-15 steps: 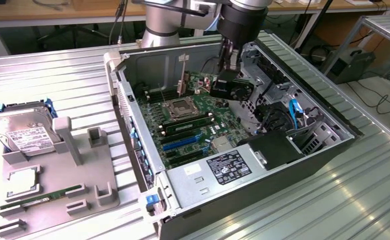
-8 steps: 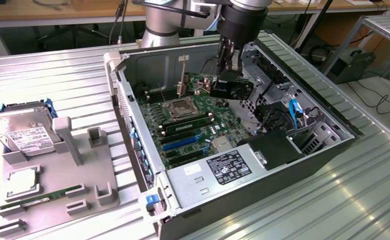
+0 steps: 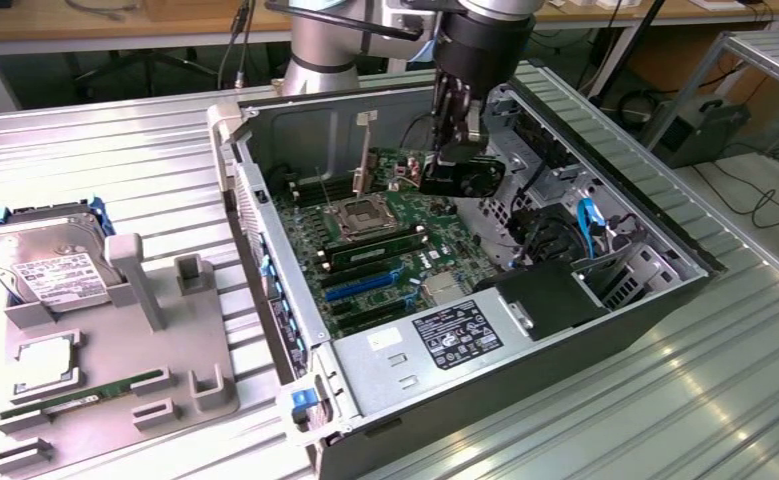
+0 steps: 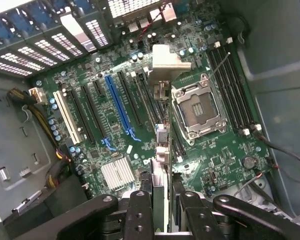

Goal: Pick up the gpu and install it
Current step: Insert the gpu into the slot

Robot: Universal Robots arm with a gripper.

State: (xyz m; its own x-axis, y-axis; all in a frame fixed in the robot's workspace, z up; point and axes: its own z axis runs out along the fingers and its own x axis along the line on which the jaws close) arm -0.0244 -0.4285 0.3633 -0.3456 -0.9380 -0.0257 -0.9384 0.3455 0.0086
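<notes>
Inside the open computer case (image 3: 629, 300), above the motherboard (image 4: 115, 100), the gpu (image 4: 161, 150) is clamped edge-on between the gripper (image 4: 162, 210) fingers.

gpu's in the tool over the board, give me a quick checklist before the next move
1. gpu held in tool: ok, the card sits edge-on between the fingers.
2. Case open, board exposed: ok.
3. Blue slot empty: ok.
4. gpu seated: not ok, it is held above the board, beside the socket.
5. gpu lined up with a slot: not ok.
6. Black wire clear of the card: cannot tell.
</notes>
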